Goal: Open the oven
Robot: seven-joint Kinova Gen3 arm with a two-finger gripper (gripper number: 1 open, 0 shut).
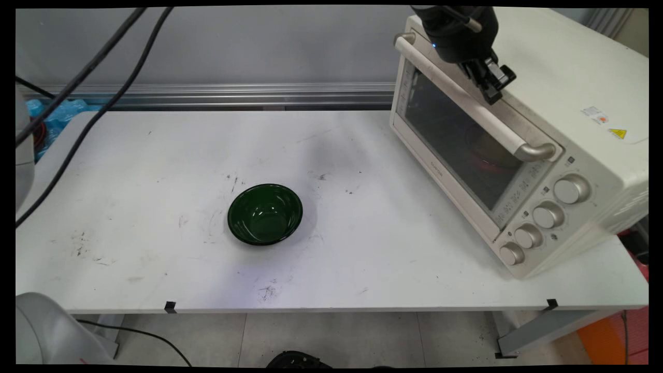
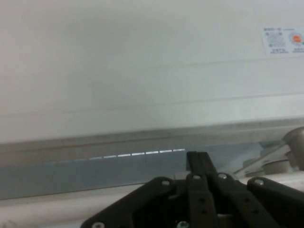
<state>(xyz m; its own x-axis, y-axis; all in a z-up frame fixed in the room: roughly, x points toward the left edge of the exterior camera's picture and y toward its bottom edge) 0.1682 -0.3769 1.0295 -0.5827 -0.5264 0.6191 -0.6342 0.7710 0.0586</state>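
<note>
The tool [image 1: 494, 83], its fingers pressed together, sits at the oven [image 1: 559, 119] door's top edge above the handle [image 1: 466, 106] (oven at the desk's [image 1: 155, 269] right end); pushing squarely should suit.

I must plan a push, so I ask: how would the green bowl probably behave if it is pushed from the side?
The green bowl looks glossy and hard, so it would probably slide on the white table, not bend. It sits upright and low, so tipping seems unlikely. Its round wall may make it turn away from an off-centre push.
</note>
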